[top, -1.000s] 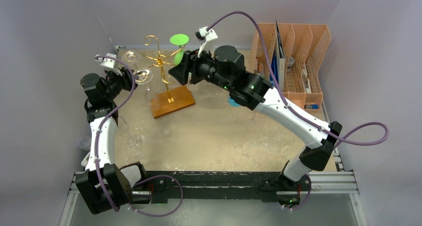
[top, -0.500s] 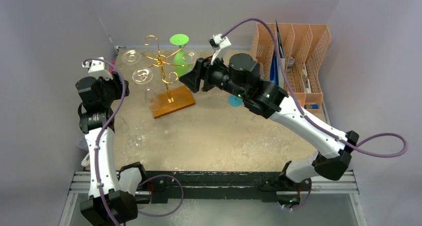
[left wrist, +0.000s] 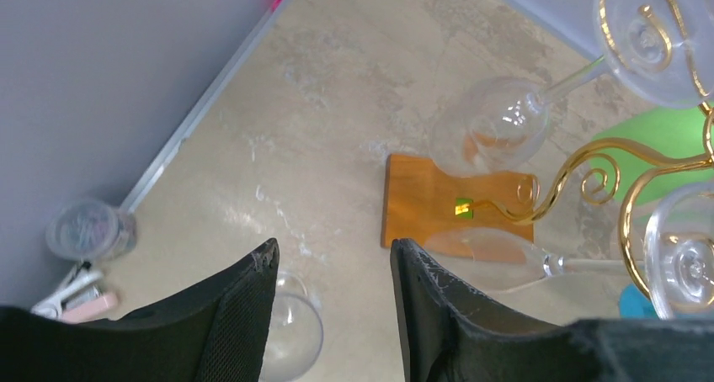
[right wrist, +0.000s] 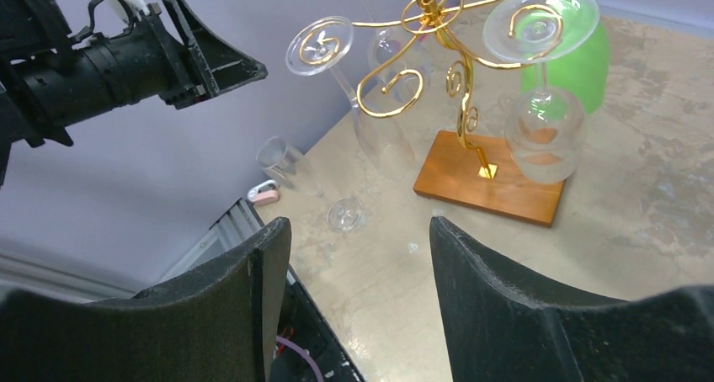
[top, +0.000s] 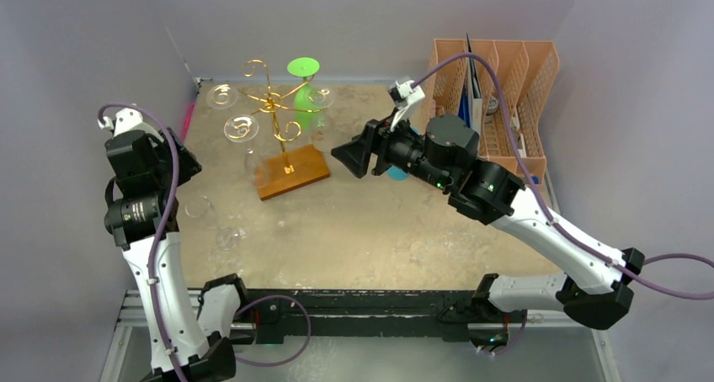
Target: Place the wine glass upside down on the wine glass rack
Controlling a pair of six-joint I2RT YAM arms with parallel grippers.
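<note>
Both arms have drawn back from the wine glass rack (top: 290,170), tools empty.
Jaws of the right tool (right wrist: 358,226) gape wide and the left tool (left wrist: 334,247) is part-open; neither holds anything. By the rack, the wine glass (right wrist: 543,134) hangs bowl-down from a gold curl, so the hanging looks done, though how firmly its foot sits is unclear. Loose glasses (right wrist: 343,215) on the worktop (top: 379,230) look faint from above.

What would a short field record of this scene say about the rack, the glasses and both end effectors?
Rack: gold wire wine glass rack on wooden base, upright
Hung on rack: green wine glass, inverted, plus clear glasses
Off rack: clear wine glass standing upright on the table
Left end effector: open, empty
Right end effector: open, empty
</note>
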